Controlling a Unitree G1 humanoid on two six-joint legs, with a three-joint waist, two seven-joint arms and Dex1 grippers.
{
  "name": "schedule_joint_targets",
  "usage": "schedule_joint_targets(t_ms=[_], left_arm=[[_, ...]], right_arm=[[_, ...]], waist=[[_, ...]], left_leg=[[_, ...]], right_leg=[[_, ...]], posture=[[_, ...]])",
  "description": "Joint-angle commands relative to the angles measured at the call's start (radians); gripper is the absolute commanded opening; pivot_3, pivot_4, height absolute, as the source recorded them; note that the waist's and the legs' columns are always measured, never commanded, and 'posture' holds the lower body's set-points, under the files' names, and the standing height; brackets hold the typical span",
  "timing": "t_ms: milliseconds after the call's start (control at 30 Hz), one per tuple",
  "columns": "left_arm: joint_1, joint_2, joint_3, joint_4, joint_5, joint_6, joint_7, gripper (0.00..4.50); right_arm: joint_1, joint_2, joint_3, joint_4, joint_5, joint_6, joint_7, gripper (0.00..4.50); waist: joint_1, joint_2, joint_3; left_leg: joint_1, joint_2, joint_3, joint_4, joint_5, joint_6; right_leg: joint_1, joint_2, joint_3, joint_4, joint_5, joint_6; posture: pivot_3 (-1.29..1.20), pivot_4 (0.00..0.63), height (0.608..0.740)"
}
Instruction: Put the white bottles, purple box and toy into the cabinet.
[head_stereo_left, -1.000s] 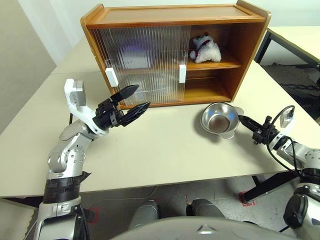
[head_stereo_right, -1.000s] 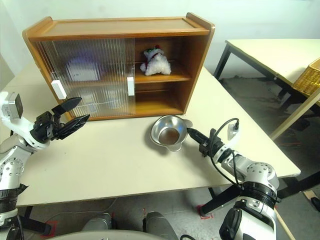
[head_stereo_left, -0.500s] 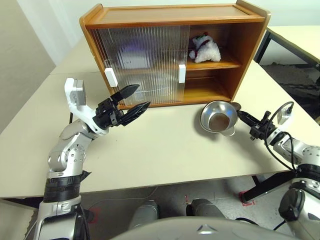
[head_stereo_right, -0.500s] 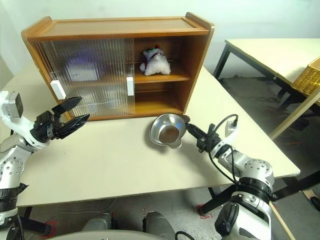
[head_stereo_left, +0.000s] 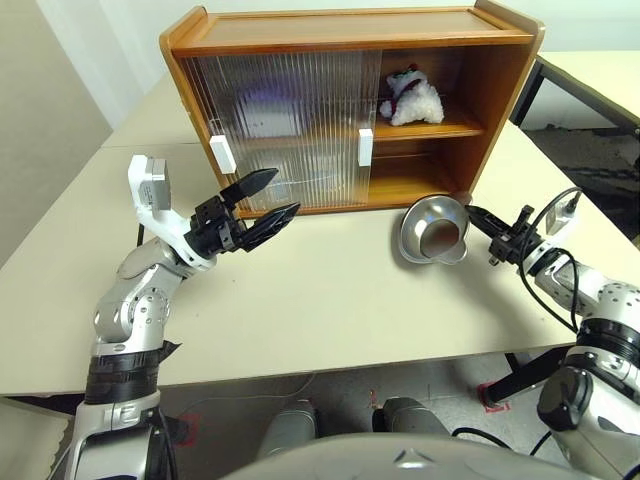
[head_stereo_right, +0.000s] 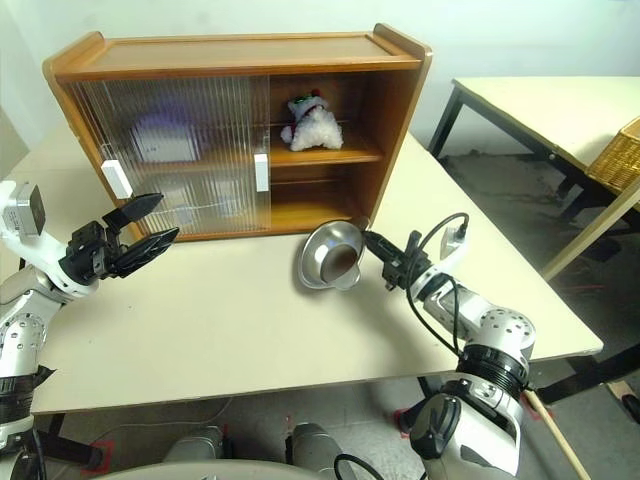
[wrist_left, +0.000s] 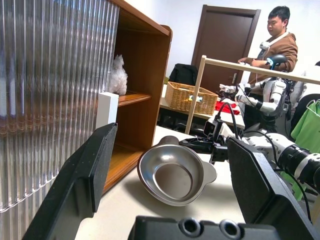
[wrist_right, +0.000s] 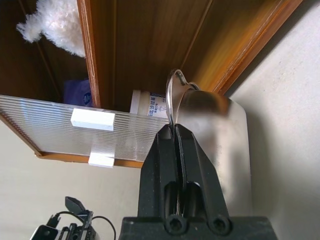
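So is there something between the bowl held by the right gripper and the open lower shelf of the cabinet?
Nothing visible stands in the way. The right gripper, shut on the steel bowl, holds it tilted just in front of the cabinet's open lower right compartment, which looks bare there.

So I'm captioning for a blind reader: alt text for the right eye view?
The right gripper is shut on the rim of a tilted steel bowl before an open wooden cabinet holding a plush toy. The left gripper hovers open by its sliding doors.

Ribbed doors (head_stereo_left: 285, 125) blur the purple box (head_stereo_right: 165, 140) behind.
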Motion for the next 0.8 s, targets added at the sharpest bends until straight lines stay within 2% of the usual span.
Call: schedule_joint_targets(t_ms=[33,167,333,467,500,667,800], left_arm=[[-0.014,0.009,-0.003,0.015,0.005,0.005,-0.006,4.50],[-0.015,0.013,-0.002,0.016,0.005,0.005,-0.007,4.50],[-0.016,0.013,-0.005,0.014,0.005,0.005,-0.006,4.50],[-0.018,0.012,-0.006,0.016,0.005,0.004,-0.007,4.50],[-0.019,0.012,-0.007,0.016,0.005,0.004,-0.007,4.50],[-0.017,0.013,-0.007,0.015,0.005,0.004,-0.009,4.50],[-0.017,0.016,-0.005,0.016,0.006,0.004,-0.011,4.50]], right_arm=[[0.024,-0.014,0.043,-0.015,-0.048,-0.028,-0.022,0.06],[0.046,-0.042,0.065,0.017,-0.090,-0.032,-0.048,1.04],[0.067,-0.077,0.088,0.055,-0.125,-0.026,-0.030,2.88],[0.064,-0.095,0.114,0.104,-0.170,-0.103,0.038,4.31],[0.060,-0.100,0.118,0.125,-0.183,-0.129,0.052,4.45],[0.045,-0.137,0.148,0.206,-0.217,-0.161,0.129,4.45],[0.048,-0.178,0.164,0.255,-0.235,-0.145,0.178,4.45]], waist=[[0.000,0.000,0.000],[0.000,0.000,0.000],[-0.001,0.000,0.000],[-0.001,-0.002,-0.001],[-0.001,-0.002,-0.001],[0.000,-0.003,-0.002],[0.006,-0.004,-0.002]], left_leg=[[0.000,0.000,0.000,0.000,0.000,0.000],[0.000,0.000,0.000,-0.001,0.000,0.000],[0.000,0.000,0.000,-0.001,0.000,0.000],[0.001,0.000,0.000,-0.001,0.000,0.000],[0.001,0.000,0.000,-0.001,0.000,0.000],[0.002,0.000,-0.001,0.004,0.000,0.000],[0.003,0.000,-0.003,0.005,-0.005,-0.008]], right_leg=[[0.000,0.000,0.000,0.000,0.000,0.000],[0.000,0.000,0.000,0.000,0.000,0.000],[0.000,0.000,0.000,0.000,-0.001,0.001],[0.001,0.000,0.000,0.000,-0.003,0.006],[0.001,0.000,0.000,0.000,-0.003,0.006],[0.002,0.000,0.000,0.000,-0.001,0.008],[0.003,-0.001,0.000,-0.002,0.000,0.008]], posture=[[-0.03,0.000,0.740],[-0.03,0.000,0.740],[-0.03,0.000,0.740],[-0.03,0.000,0.740],[-0.03,0.000,0.740],[-0.02,0.000,0.740],[-0.03,0.000,0.740]])
